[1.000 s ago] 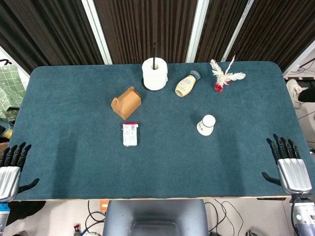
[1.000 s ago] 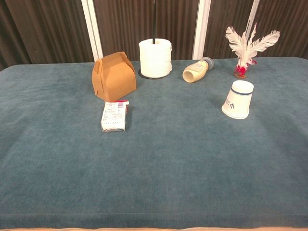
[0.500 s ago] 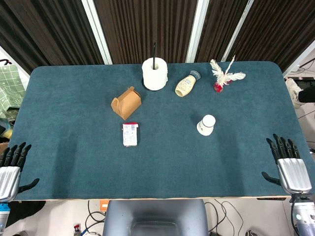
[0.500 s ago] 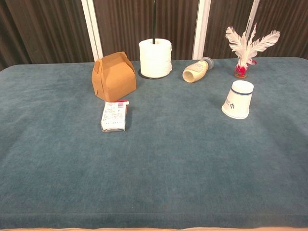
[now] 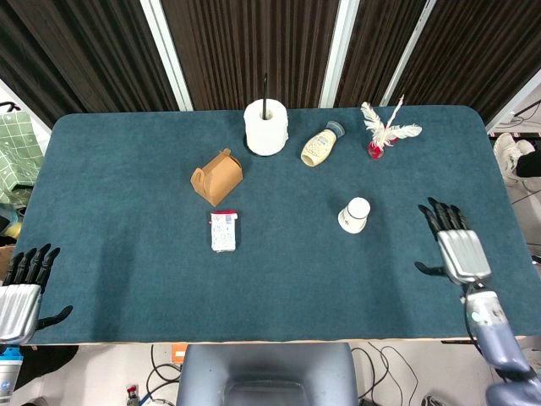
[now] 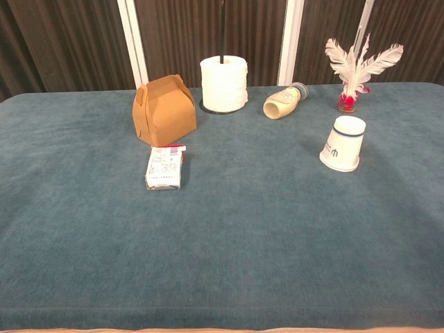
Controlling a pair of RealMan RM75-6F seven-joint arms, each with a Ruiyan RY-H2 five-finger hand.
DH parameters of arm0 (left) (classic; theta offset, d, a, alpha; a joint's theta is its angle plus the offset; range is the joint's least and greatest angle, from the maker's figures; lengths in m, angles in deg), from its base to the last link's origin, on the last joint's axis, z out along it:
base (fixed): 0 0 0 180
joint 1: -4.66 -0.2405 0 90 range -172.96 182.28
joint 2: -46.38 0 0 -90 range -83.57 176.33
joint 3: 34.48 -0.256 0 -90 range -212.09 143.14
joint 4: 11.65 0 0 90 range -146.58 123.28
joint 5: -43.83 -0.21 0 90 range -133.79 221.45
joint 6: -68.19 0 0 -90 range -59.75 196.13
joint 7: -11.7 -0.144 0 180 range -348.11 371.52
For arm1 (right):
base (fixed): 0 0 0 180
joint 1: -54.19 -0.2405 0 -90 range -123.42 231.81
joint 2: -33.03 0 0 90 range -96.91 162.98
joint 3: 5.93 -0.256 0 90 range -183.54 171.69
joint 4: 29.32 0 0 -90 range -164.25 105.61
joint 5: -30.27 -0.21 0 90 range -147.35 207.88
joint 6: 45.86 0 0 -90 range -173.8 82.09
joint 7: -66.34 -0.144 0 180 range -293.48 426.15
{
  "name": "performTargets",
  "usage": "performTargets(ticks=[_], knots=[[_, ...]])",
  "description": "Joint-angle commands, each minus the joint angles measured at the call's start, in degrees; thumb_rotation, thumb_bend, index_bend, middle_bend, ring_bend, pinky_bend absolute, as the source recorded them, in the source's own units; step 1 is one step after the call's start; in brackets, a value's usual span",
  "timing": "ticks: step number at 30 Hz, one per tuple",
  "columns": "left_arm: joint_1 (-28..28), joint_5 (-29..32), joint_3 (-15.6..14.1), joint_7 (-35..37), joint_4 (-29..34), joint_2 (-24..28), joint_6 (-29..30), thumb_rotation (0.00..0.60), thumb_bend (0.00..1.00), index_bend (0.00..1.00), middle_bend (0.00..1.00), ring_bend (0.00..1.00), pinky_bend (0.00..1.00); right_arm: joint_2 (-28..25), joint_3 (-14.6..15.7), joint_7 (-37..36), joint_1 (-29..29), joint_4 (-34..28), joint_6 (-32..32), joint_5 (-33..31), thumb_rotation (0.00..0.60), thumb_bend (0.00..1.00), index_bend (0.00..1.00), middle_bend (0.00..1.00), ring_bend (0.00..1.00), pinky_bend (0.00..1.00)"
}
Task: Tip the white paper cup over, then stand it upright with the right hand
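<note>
The white paper cup (image 5: 354,215) (image 6: 343,143) stands mouth-down on the teal table, right of centre, with a blue band and logo on its side. My right hand (image 5: 455,245) hovers over the table to the right of the cup, fingers spread, holding nothing, about a hand's width from it. At the front left corner, my left hand (image 5: 21,292) is over the table edge, fingers apart and empty. Neither hand shows in the chest view.
A brown paper box (image 5: 216,177) and a small printed carton (image 5: 223,231) lie left of centre. At the back stand a paper towel roll (image 5: 266,127), a lying bottle (image 5: 320,145) and a feather ornament (image 5: 383,132).
My right hand has moved inward from the front right edge onto the table toward the cup. The cup and the left hand have stayed put.
</note>
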Motion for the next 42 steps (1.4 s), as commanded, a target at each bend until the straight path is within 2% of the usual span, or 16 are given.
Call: performTargets(ticks=[1,7,19,32,36,42], knots=[[0.1,0.9,0.3,-0.2,0.1,-0.2,-0.4,0.599,0.00,0.00,0.00,0.00,0.00,3.5,-3.2,0.7,-5.6,2.8,-7.0,-5.3,0.600,0.00,0.00,0.02,0.01,0.04],[0.1,2.2,0.6,-0.1,0.6,0.0,-0.8,0.599,0.00,0.00,0.00,0.00,0.00,9.2,-5.3,3.4,-12.3,7.3,-13.8,-12.5,0.600,0.00,0.01,0.07,0.05,0.09],[-0.2,3.0,0.6,0.3,1.3,0.9,-1.0,0.599,0.00,0.00,0.00,0.00,0.00,15.6,-6.0,6.7,-18.7,13.9,-17.1,-19.1,0.600,0.02,0.09,0.12,0.08,0.14],[-0.2,3.0,0.5,0.6,1.5,1.1,-1.0,0.599,0.00,0.00,0.00,0.00,0.00,17.0,-4.9,7.2,-20.5,16.9,-17.6,-21.6,0.600,0.05,0.15,0.13,0.08,0.14],[-0.2,3.0,0.4,0.7,1.5,1.1,-1.1,0.599,0.00,0.00,0.00,0.00,0.00,17.3,-4.7,7.3,-21.2,18.7,-18.6,-22.5,0.600,0.06,0.21,0.13,0.08,0.14],[-0.2,3.3,0.5,0.9,1.6,1.3,-1.3,0.599,0.00,0.00,0.00,0.00,0.00,17.9,-4.9,7.6,-22.6,21.5,-19.8,-23.8,0.600,0.06,0.20,0.13,0.08,0.14]])
